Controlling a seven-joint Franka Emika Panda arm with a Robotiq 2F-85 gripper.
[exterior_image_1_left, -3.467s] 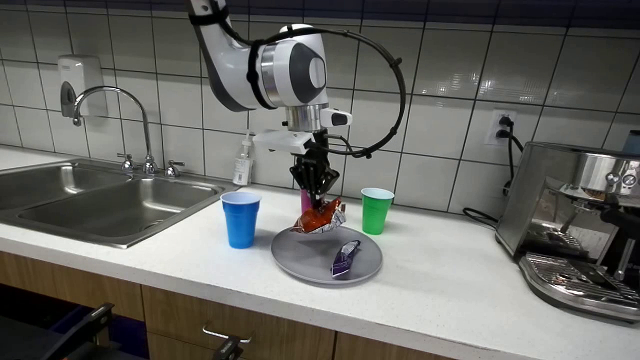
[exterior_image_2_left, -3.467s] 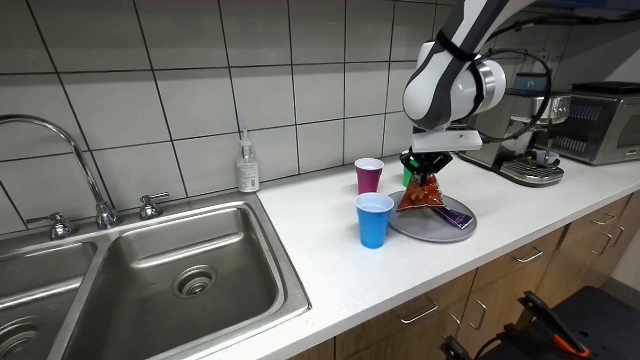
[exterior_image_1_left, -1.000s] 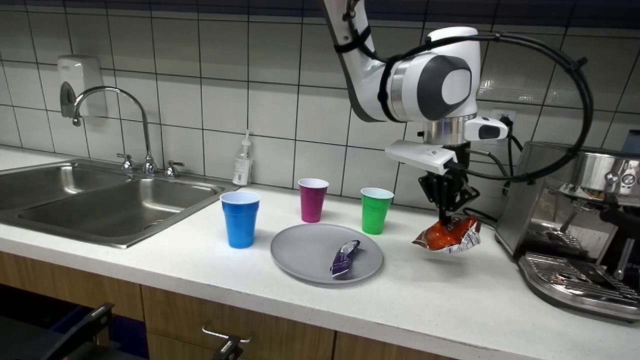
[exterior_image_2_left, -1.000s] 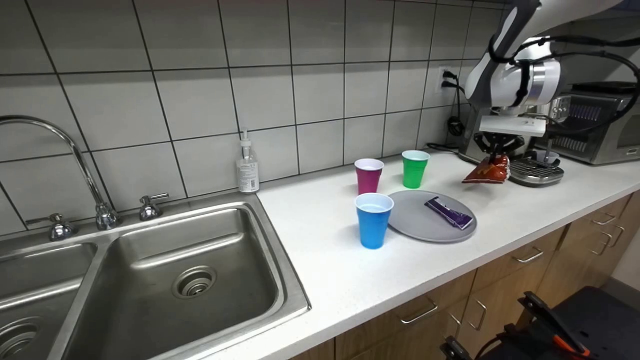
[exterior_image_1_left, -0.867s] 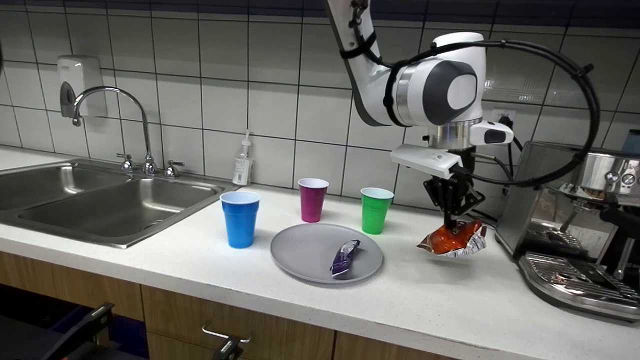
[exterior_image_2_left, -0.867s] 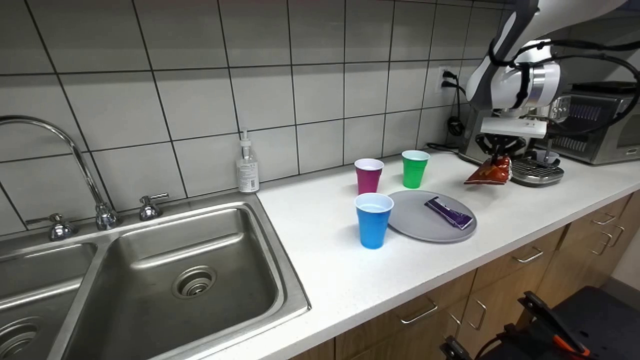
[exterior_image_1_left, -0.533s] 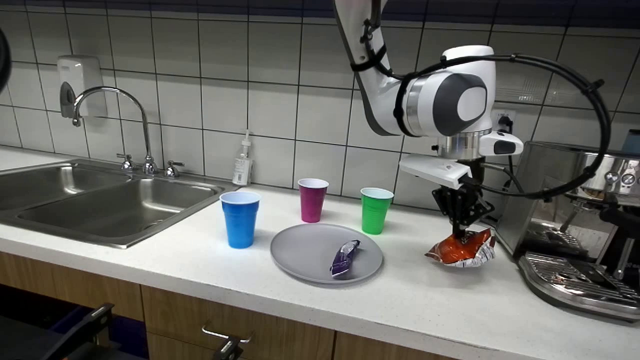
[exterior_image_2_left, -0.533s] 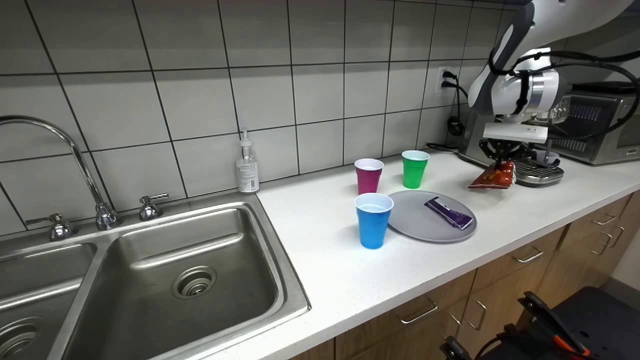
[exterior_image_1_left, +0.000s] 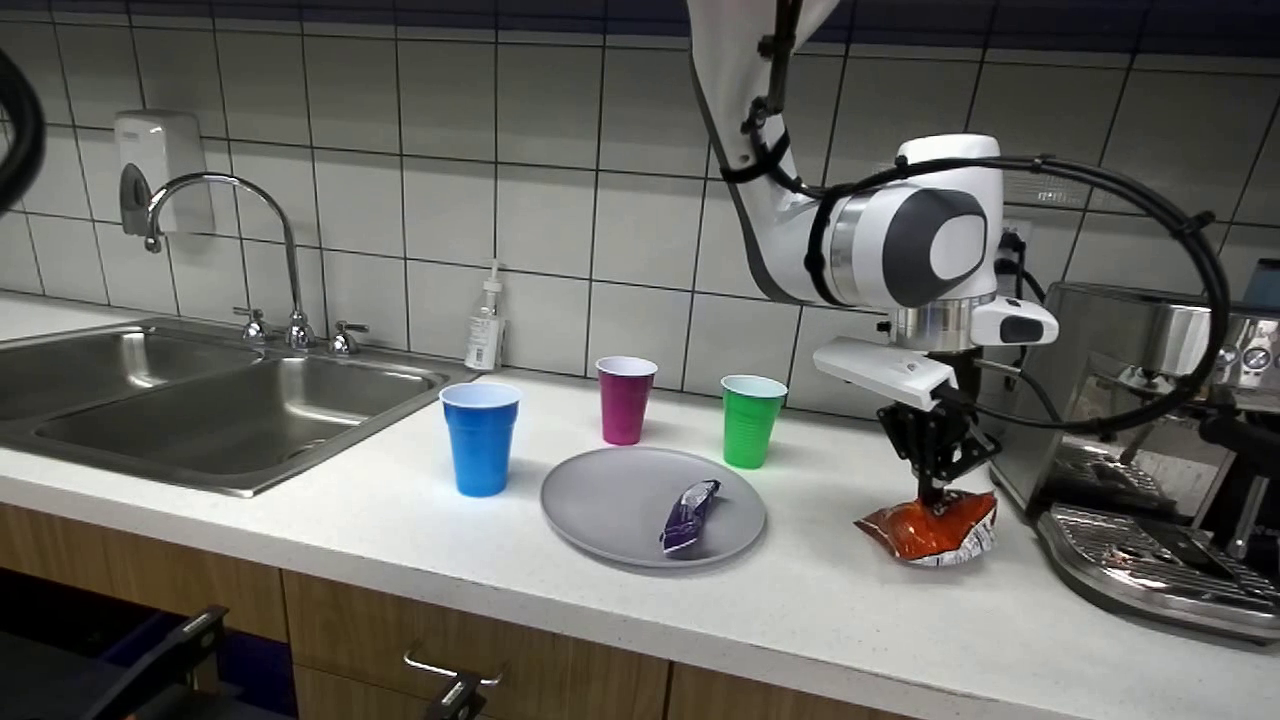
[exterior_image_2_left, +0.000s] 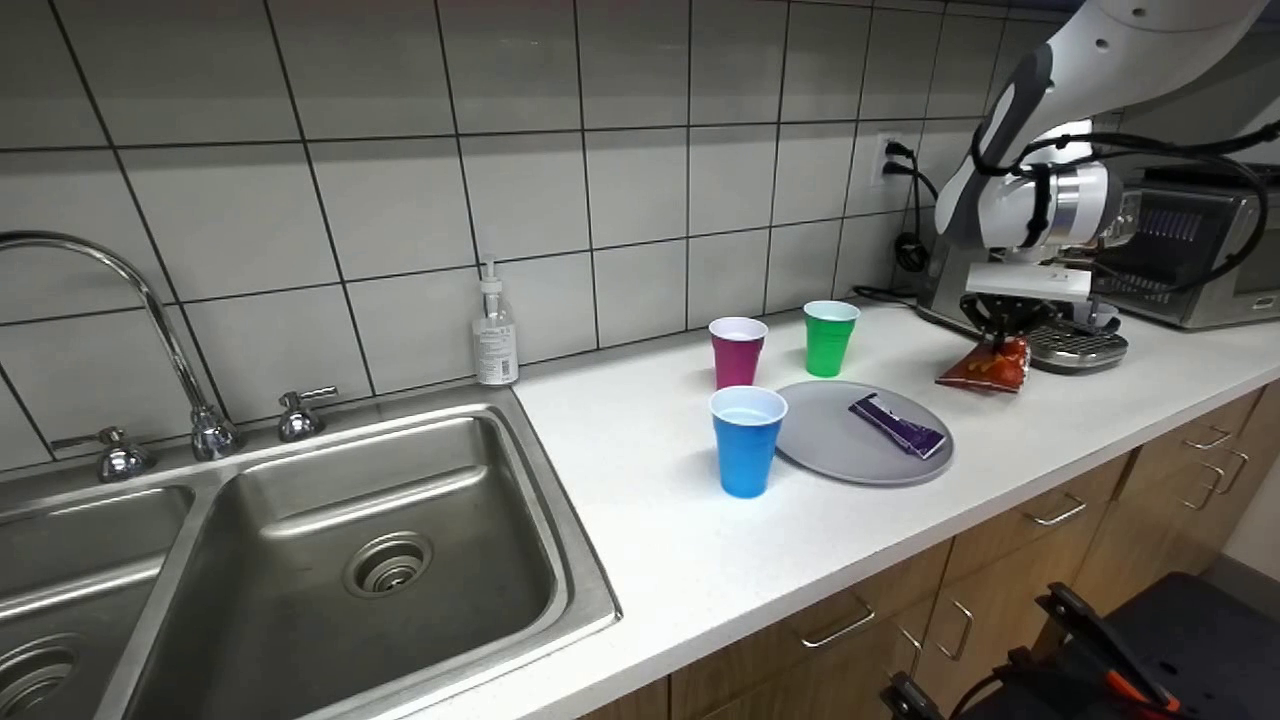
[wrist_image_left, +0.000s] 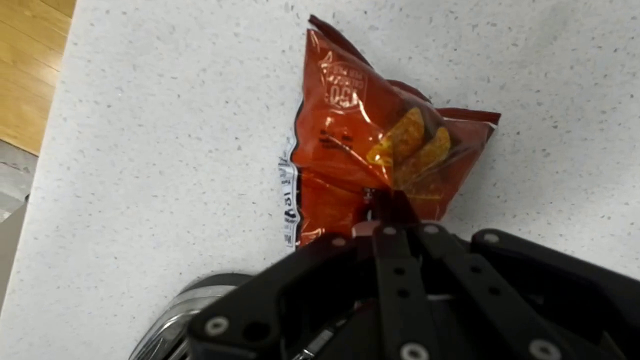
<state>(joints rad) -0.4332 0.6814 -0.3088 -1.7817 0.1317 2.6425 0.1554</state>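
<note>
The black, two-fingered end effector (exterior_image_1_left: 932, 498) pointed straight down with its fingers pinched nearly together, gripping the red, crinkled plastic snack bag (exterior_image_1_left: 905, 530) near its middle. The bag was right down by the white, speckled, hard kitchen countertop (exterior_image_1_left: 840, 620), just beside the boxy silver metal espresso machine (exterior_image_1_left: 1120, 480); whether its underside touched the surface could not be told for certain. The step in hand looked like setting the bag down. Doing it well called for a slow, vertical descent until the countertop took the weight, since pushing further would likely have crushed the contents. The fingers needed to part gradually, as thin plastic could have clung to one and dragged the bag along; a straight rise seemed safest. The machine's ridged metal drip tray (exterior_image_1_left: 1130, 545) stood close to the bag, so sideways drift that way was worth avoiding, and the thick black cable loop (exterior_image_1_left: 1190, 222), crossing in front of the machine in an exterior view, deserved watching too. The flat, round grey plate (exterior_image_1_left: 590, 510), bearing the slim bar in shiny purple wrapping (exterior_image_1_left: 690, 515), stood well apart and was the lesser hazard.
</note>
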